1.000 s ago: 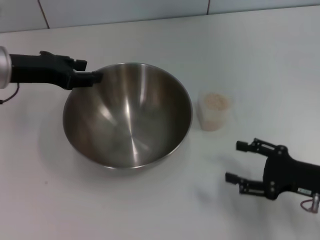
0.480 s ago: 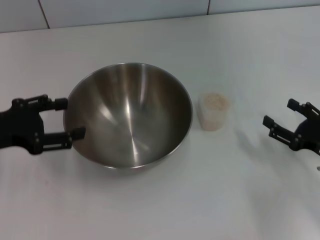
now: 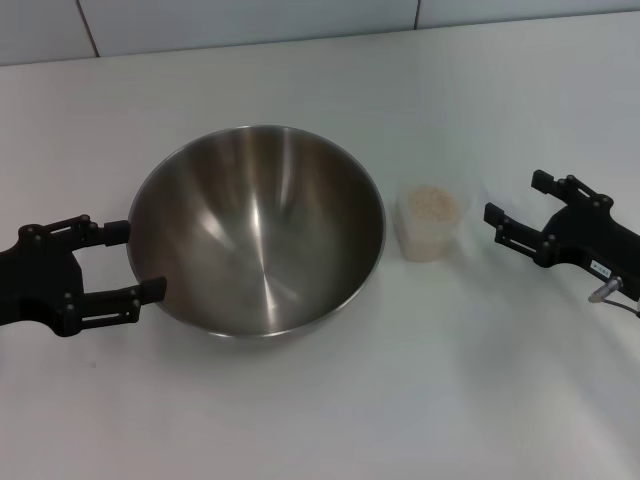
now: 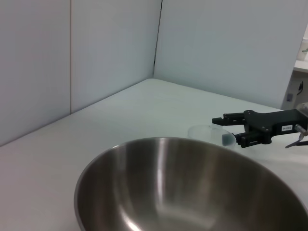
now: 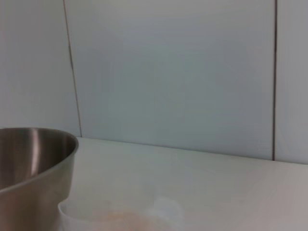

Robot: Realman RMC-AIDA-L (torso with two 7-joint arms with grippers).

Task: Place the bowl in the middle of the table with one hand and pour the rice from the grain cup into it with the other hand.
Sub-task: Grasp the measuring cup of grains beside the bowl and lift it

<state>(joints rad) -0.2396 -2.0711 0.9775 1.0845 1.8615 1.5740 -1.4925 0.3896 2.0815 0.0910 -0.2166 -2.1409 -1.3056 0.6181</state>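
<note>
The steel bowl (image 3: 257, 230) stands on the white table (image 3: 300, 420), a little left of centre. My left gripper (image 3: 138, 260) is open at the bowl's left side, its fingertips close beside the rim and holding nothing. The translucent grain cup (image 3: 430, 225) stands just right of the bowl with rice (image 3: 433, 203) in it. My right gripper (image 3: 513, 197) is open a short way right of the cup, facing it, apart from it. The left wrist view shows the bowl (image 4: 192, 192), the cup (image 4: 211, 132) and the right gripper (image 4: 230, 129). The right wrist view shows the bowl (image 5: 33, 168) and the cup (image 5: 120, 219).
A pale panelled wall (image 3: 250, 20) runs along the table's far edge. The bowl and the cup stand close together with a narrow gap between them.
My left gripper has left the bowl's far-left rim and moved to its near-left side, now open. My right gripper has moved up and left toward the cup. The bowl and cup have not moved.
</note>
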